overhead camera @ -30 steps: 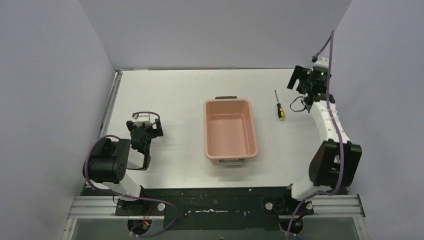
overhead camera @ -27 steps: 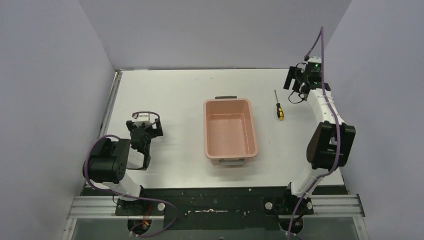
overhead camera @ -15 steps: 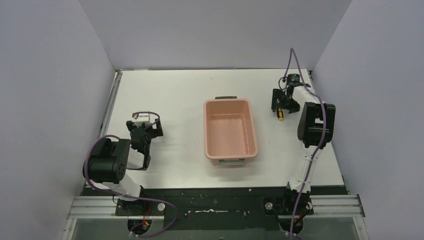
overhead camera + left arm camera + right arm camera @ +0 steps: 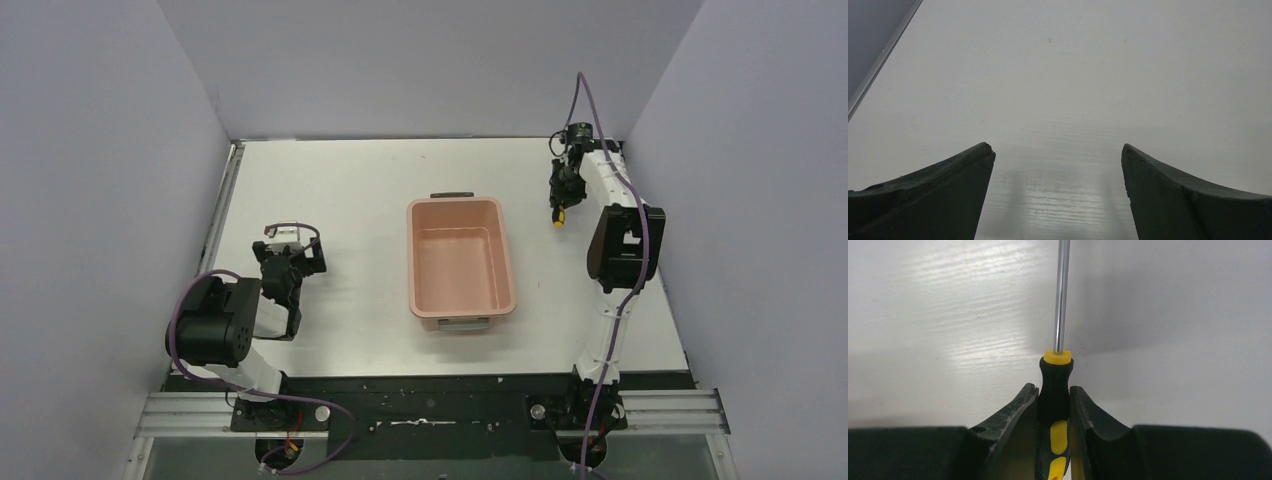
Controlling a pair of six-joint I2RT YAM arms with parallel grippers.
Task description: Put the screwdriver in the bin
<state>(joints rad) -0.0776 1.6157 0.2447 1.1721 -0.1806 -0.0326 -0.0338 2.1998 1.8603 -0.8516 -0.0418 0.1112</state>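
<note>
The screwdriver [image 4: 1055, 390], with its yellow-and-black handle and thin metal shaft, sits between the fingers of my right gripper [image 4: 1054, 390], which is shut on the handle. Its shaft points away from the wrist camera over the white table. From above, the right gripper [image 4: 561, 192] is at the far right of the table with the yellow handle end of the screwdriver [image 4: 559, 218] showing below it. The salmon-pink bin [image 4: 413, 262] stands empty at the table's middle, left of that gripper. Low over bare table at the left, my left gripper [image 4: 1058, 152] is open and holds nothing.
Grey walls close in the table on the left, back and right. A metal rail [image 4: 226, 200] runs along the table's left edge. The bin has a grey handle [image 4: 452, 195] at its far end and another at its near end.
My right arm swung in from the far right corner to the screwdriver and its gripper shut on the handle. The left arm and the bin stayed where they were.
</note>
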